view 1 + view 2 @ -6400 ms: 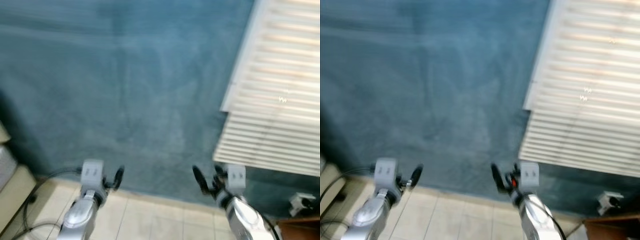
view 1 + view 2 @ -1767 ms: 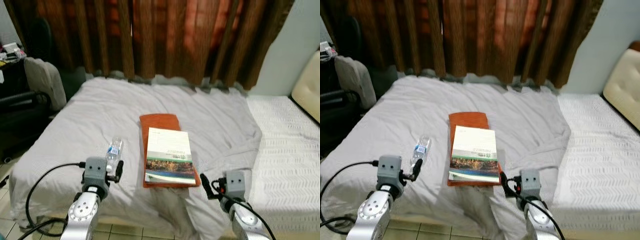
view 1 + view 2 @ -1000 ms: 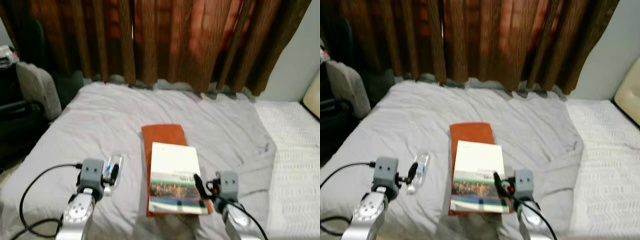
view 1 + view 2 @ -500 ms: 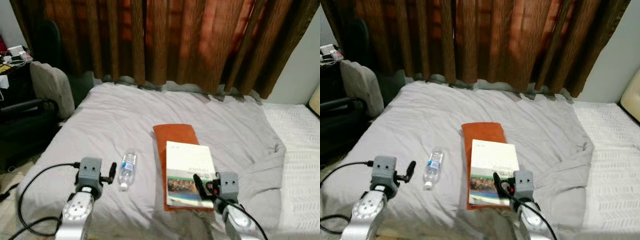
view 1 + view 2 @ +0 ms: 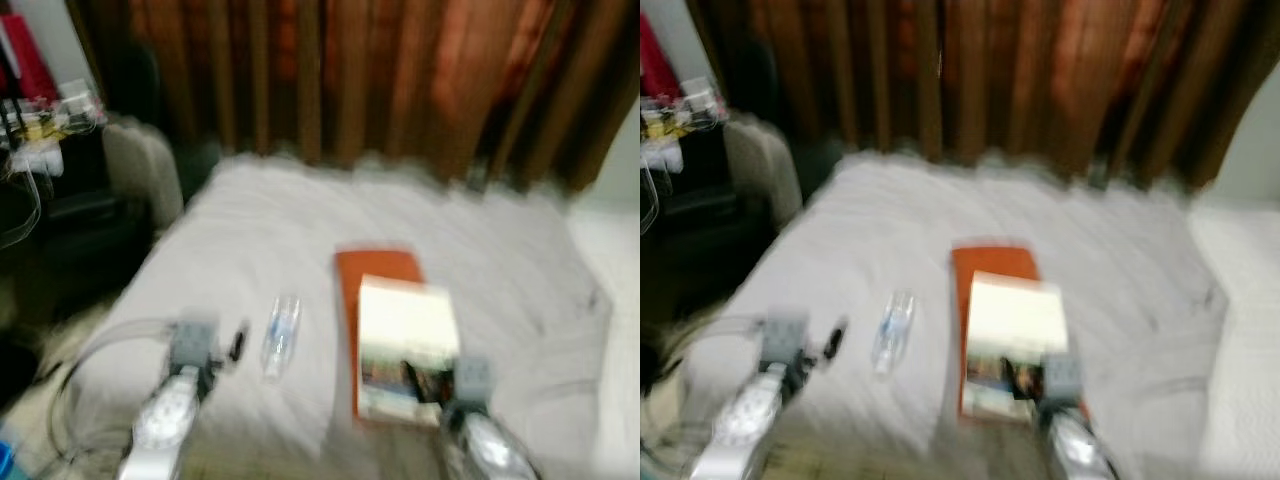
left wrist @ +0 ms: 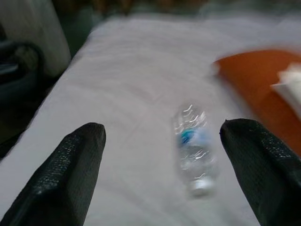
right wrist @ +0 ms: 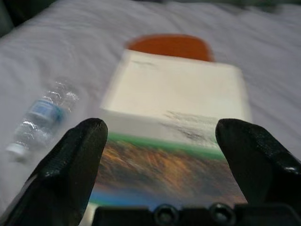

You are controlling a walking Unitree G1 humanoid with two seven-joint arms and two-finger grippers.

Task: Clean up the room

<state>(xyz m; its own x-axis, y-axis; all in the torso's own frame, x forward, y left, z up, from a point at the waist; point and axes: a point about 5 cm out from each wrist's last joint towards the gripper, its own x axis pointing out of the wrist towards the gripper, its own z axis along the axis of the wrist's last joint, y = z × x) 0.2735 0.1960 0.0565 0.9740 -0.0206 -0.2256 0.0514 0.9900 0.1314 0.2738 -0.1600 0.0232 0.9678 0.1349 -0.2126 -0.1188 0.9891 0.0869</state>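
Observation:
The head views are blurred. On the grey bed [image 5: 300, 220] lies a clear plastic bottle [image 5: 281, 335] with a blue label. To its right a book [image 5: 408, 345] with a white and green cover rests on a flat orange item [image 5: 378, 268]. My left gripper [image 5: 235, 345] hovers open near the bed's front edge, just left of the bottle [image 6: 194, 150]. Also open, my right gripper [image 5: 415, 380] is over the near end of the book [image 7: 174, 117]. Nothing sits between the fingers [image 6: 66, 174] of either one.
Brown curtains [image 5: 400, 80] hang behind the bed. At the left stand dark furniture with a pale cloth [image 5: 135, 175] over it and a cluttered shelf [image 5: 40, 130]. A white textured cover [image 5: 612, 260] lies at the right. A cable [image 5: 90, 360] trails from my left arm.
The camera has swung left and the picture has blurred, so bed, bottle and book sit further right in view. Both grippers stay open; bottle and book have not moved on the bed.

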